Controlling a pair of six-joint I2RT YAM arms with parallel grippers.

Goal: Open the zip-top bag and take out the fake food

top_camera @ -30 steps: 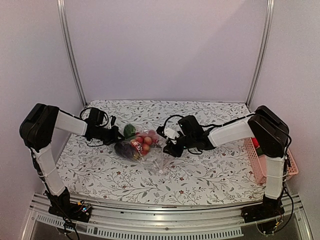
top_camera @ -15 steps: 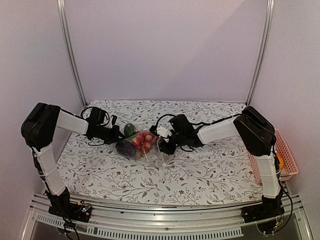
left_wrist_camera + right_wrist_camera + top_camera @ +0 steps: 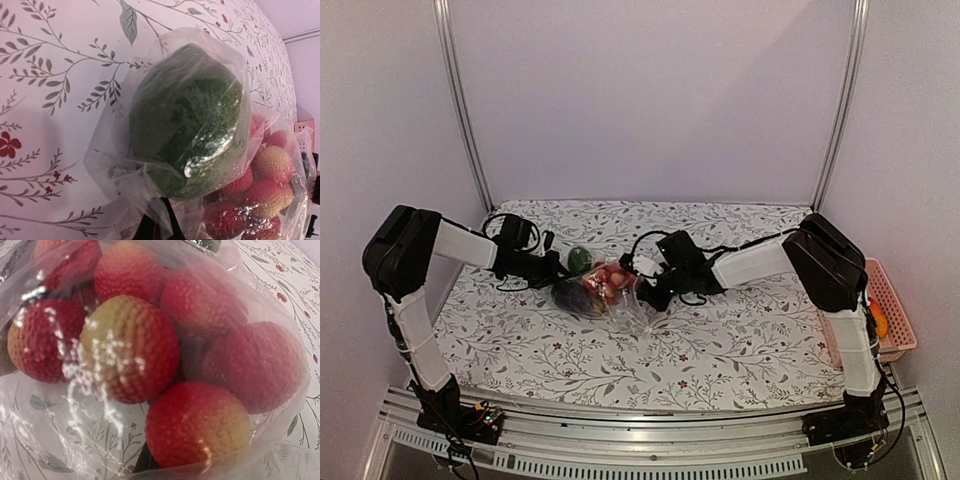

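The zip-top bag is lying on the floral table between the two grippers, with the fake food bunched inside it. The left gripper is meeting the bag's left end, its jaws pressed together on a gathered fold of film just beside the dark green piece. The right gripper is sitting against the bag's right side, close to the red round pieces; whether its jaws are gripping the film is not showing.
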